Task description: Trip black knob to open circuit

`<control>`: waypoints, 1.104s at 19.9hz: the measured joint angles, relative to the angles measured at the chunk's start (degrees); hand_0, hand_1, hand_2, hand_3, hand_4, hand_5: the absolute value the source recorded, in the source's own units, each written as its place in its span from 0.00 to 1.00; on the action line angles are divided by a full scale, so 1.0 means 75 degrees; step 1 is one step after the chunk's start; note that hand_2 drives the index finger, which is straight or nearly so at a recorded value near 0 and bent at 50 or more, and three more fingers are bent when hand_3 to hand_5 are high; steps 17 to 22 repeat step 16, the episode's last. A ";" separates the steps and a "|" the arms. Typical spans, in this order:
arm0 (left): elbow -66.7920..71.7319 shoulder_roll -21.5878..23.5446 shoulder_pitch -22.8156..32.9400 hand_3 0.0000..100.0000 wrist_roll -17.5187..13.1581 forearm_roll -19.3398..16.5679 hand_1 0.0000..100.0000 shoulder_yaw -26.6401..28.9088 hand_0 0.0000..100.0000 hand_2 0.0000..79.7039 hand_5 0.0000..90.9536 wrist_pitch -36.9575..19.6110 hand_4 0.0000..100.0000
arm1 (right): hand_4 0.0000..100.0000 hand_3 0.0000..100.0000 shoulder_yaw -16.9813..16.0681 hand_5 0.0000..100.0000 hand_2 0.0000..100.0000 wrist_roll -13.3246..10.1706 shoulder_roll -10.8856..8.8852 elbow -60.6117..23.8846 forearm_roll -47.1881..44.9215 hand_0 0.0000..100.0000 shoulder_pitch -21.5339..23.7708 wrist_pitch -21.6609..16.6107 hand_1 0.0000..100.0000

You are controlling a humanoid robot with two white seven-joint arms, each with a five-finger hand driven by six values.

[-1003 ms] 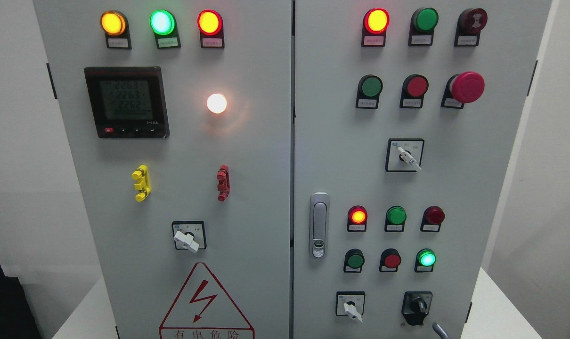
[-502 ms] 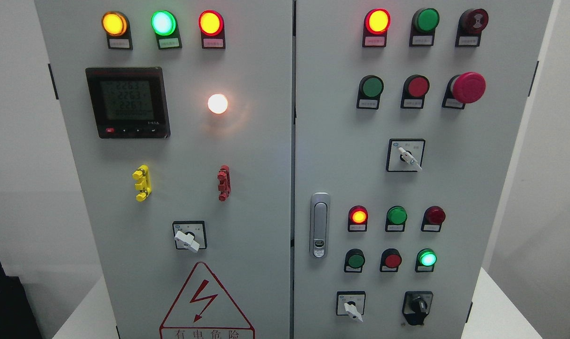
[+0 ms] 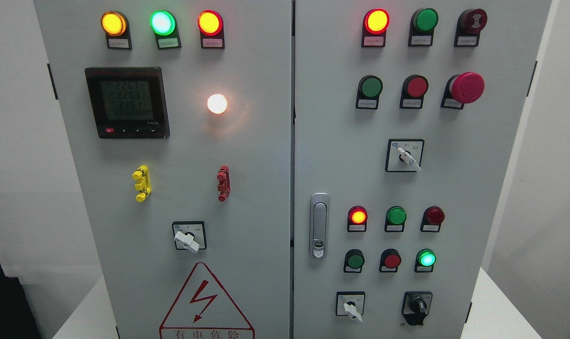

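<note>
Head view shows neither hand, so their state cannot be told; black knob (image 3: 417, 307) sits untouched at cabinet's (image 3: 454, 188) lower right corner; grasp it squarely before turning.

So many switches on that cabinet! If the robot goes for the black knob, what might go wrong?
1. The white selector switch sits just left of the black knob; a hand could turn the wrong one.
2. The knob lies at the picture's bottom edge, so an approaching hand may hide it.
3. No hand shows yet, so the whole reach remains.
</note>
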 measured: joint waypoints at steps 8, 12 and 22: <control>0.0000 0.0000 0.0000 0.00 0.0000 0.0000 0.39 0.0000 0.12 0.00 0.00 0.0000 0.00 | 0.00 0.00 0.0001 0.00 0.00 0.0018 0.0000 -0.0001 -0.0005 0.00 0.0051 -0.0085 0.00; 0.0000 0.0000 0.0000 0.00 0.0000 0.0000 0.39 0.0000 0.12 0.00 0.00 0.0000 0.00 | 0.00 0.00 0.0001 0.00 0.00 0.0021 -0.0001 -0.0002 -0.0006 0.00 0.0051 -0.0086 0.00; 0.0000 0.0000 0.0000 0.00 0.0000 0.0000 0.39 0.0000 0.12 0.00 0.00 0.0000 0.00 | 0.00 0.00 0.0001 0.00 0.00 0.0021 -0.0001 -0.0002 -0.0015 0.00 0.0058 -0.0088 0.00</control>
